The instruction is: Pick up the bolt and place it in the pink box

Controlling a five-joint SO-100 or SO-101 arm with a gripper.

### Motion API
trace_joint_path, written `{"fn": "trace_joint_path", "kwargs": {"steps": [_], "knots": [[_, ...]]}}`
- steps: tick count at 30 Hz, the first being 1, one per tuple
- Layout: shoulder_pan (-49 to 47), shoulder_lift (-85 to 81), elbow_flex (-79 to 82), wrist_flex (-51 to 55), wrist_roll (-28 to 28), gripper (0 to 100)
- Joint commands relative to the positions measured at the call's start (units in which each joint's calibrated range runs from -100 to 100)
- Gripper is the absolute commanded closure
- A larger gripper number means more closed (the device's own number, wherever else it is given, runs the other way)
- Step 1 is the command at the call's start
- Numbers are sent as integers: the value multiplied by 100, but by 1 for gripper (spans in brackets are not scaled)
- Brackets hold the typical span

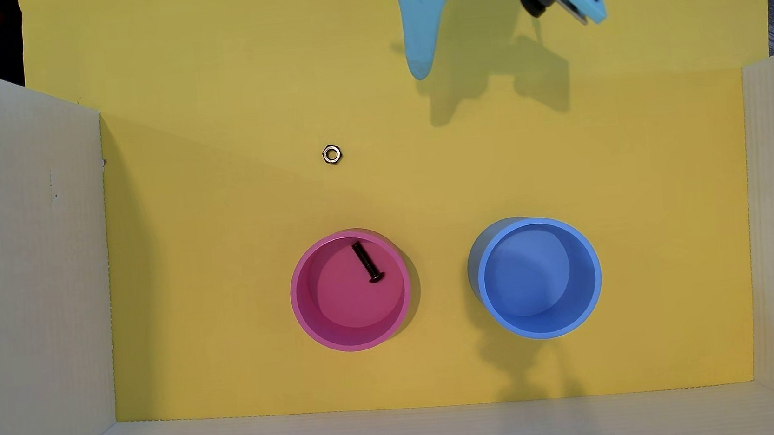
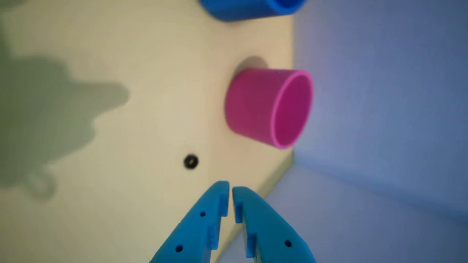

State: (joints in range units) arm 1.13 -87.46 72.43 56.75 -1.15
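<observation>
Lying blk bolt [image 1: 367, 262] in pink box [image 1: 304, 307]

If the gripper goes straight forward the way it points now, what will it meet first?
Probably the hex nut, which lies just ahead of the shut gripper in the wrist view. The pink box stands farther on and to the right. Depth is unclear, so the tips may reach the yellow floor first.

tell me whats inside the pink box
In the overhead view the bolt lies on the floor of the pink box, nothing else inside. In the wrist view the box's wall hides the bolt.
</observation>
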Motion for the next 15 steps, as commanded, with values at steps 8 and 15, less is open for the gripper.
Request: {"fn": "trace_joint_path", "kwargs": {"steps": [8,15], "knots": [[-856,-943,875,593,-237,99],[-1062,-943,1282,825,-325,98]]}}
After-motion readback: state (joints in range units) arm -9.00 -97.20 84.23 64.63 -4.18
